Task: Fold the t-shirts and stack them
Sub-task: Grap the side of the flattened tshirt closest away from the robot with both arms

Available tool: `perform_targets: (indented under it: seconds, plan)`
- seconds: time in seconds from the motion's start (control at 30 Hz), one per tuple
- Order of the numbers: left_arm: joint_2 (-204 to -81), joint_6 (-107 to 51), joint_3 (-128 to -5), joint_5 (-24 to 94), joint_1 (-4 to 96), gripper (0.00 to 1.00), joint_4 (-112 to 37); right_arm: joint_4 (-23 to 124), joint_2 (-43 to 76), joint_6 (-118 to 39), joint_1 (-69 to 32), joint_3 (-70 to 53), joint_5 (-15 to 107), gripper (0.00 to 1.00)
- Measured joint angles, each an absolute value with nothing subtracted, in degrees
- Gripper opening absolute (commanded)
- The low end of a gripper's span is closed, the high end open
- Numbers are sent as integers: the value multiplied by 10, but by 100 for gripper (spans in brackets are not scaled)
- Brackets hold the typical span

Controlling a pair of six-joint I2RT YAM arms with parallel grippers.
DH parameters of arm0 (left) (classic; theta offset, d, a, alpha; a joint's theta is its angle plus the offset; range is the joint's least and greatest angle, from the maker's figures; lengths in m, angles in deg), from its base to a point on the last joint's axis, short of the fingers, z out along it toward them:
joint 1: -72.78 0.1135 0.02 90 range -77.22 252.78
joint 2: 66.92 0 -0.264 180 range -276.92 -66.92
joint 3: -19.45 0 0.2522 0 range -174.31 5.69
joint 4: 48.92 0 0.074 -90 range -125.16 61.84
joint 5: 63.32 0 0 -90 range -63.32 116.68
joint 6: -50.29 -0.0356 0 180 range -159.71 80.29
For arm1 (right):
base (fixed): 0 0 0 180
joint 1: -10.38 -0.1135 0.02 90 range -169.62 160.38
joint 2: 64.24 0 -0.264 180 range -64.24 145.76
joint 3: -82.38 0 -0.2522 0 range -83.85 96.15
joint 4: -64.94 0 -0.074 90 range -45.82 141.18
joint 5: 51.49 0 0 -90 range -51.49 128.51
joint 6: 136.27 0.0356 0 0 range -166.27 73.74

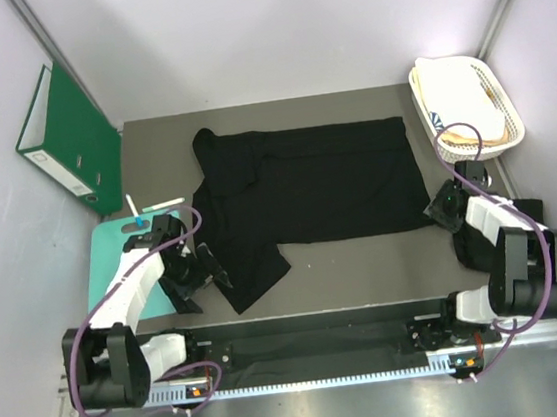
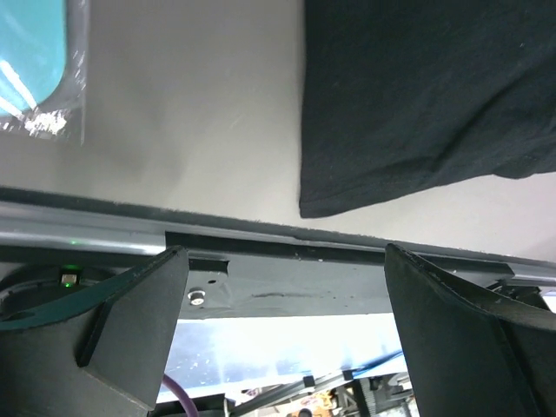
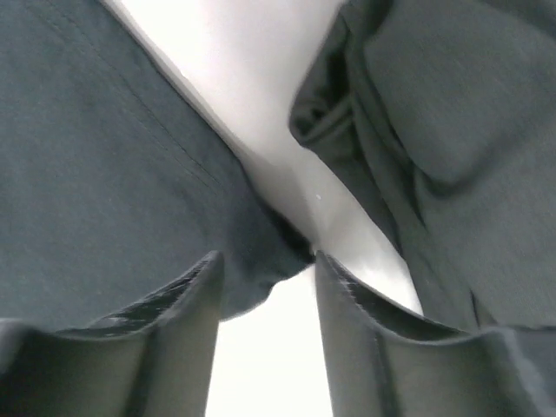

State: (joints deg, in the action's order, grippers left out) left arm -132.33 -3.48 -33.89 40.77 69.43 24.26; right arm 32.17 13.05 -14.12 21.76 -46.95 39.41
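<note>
Hovering wide open just beside the near sleeve of the t-shirt [image 1: 317, 189], the left gripper [image 1: 199, 278] looks ready to take it. The right gripper [image 3: 268, 269] stands half-narrowed around the right hem; whether it grips, I cannot tell. The shirt lies across the table [image 1: 365, 259], its far side already folded in.

A: Is the t-shirt [image 1: 326, 183] caught in the right gripper [image 3: 267, 265]?
B: Can't tell. Up close the dark cloth blurs, and from above the wrist hides the fingertips.
A: And the left wrist view?
B: Its edges cut off the shirt, the teal mat [image 2: 30, 52] and the fingers of the left gripper [image 2: 282, 261]. The white basket [image 1: 509, 107] holds its cream cloth [image 1: 463, 107] in plain view from above.
</note>
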Motion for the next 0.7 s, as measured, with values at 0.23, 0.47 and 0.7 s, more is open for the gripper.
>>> perform_targets:
  seconds: [0.23, 0.47, 0.7]
  plan:
    - [-1402, -39, -350, 409, 659, 99, 216, 353, 161, -139, 218, -462, 415, 0]
    - [-1453, -31, -361, 409, 620, 92, 186, 352, 161, -137, 218, -428, 426, 0]
    - [-1514, -5, -367, 409, 562, 81, 144, 353, 161, -135, 218, -393, 434, 0]
